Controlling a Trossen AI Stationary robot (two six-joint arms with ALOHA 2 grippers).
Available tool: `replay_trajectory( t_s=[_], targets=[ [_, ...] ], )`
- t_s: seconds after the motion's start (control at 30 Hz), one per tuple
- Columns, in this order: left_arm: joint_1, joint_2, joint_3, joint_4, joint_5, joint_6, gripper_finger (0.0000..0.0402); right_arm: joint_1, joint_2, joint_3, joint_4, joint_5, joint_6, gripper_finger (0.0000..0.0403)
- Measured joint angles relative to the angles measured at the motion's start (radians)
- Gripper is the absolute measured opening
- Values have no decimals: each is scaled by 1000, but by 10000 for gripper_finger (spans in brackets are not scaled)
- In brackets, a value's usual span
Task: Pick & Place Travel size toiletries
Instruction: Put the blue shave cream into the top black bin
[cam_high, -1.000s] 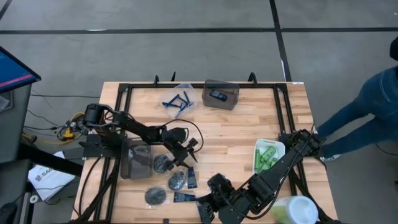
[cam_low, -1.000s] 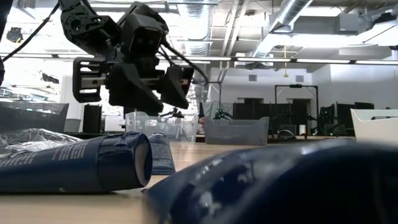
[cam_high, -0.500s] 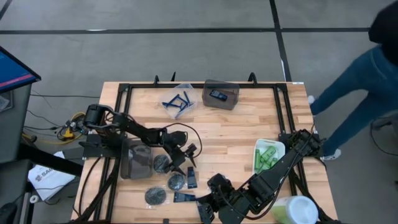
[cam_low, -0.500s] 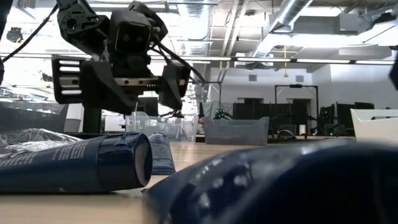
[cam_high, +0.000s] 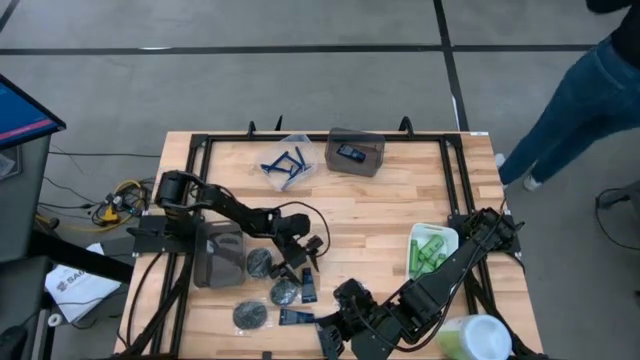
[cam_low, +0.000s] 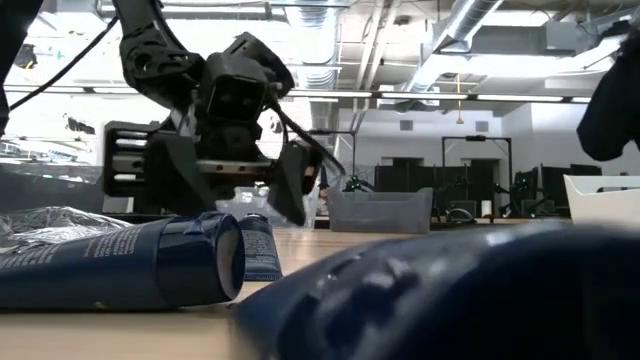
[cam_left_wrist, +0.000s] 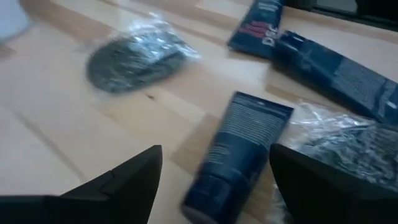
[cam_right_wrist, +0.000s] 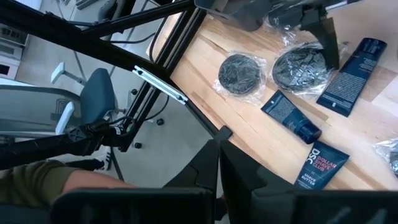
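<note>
You are lowering the left gripper (cam_left_wrist: 211, 180), jaws spread, over the navy tube (cam_left_wrist: 239, 146) lying at six o'clock of the table (cam_high: 400, 205); keep it centered between both fingers. The right gripper (cam_right_wrist: 217, 165) is waiting pressed together.

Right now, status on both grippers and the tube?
Left gripper open, over navy tube. Right gripper shut, parked at table edge. Wrapped disc lies beside tube.

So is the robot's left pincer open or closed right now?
Open. In the left wrist view the left pincer has its two dark fingers spread wide apart, with a dark navy tube lying on the table between them, not gripped.
</note>
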Motion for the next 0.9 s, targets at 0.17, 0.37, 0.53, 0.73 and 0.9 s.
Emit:
replay_trajectory(
  t_s=[0.17,0.37,0.53,0.73,0.9],
  targets=[
    [-1,28,0,-7,2,0,294,2,0,0,0,0,0,10],
    [-1,46,0,-13,-2,-3,275,1,0,0,-1,0,0,10],
    [6,44,0,-19,-15,-3,225,1,0,0,0,0,0,10],
    [9,43,0,-17,-18,-3,155,1,0,0,-1,0,0,10],
    [13,42,0,-13,-22,-3,124,1,0,0,-1,0,0,10]
  ],
)
